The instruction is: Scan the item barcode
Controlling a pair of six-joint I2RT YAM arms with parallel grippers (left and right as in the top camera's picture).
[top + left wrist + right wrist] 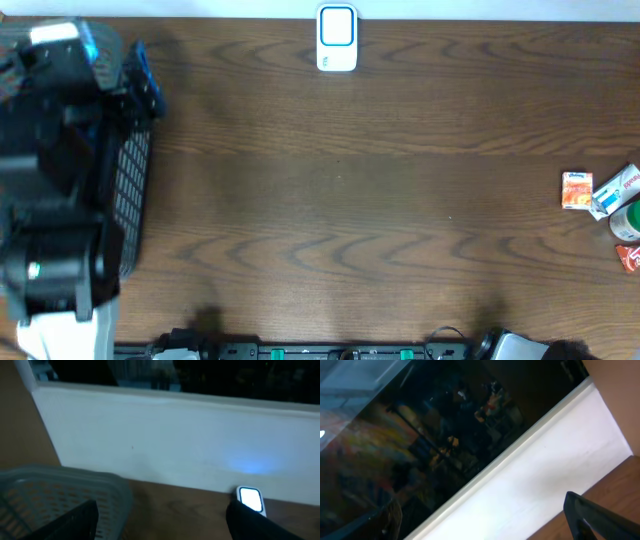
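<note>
Desk (400, 200): dark wood grain, matte. Scanner (337, 38): white rounded plastic block with a lit pale-blue window, at the far edge, centre. Basket (135, 190): grey plastic lattice with rounded corners, at the desk's left edge, mostly under the left arm (55, 170).

Items to scan are clustered at the right edge, well apart from the scanner: small orange carton (577, 190), white-blue packet (612, 193) just beside it, round greenish can (628, 220), red pack (630, 258).

Left claw (160, 527): spread wide, empty, above the basket rim, facing the scanner. Right claw (485, 520): spread fully, grips nothing, pointed at a white sill (545, 470) and dark window (420, 435).
</note>
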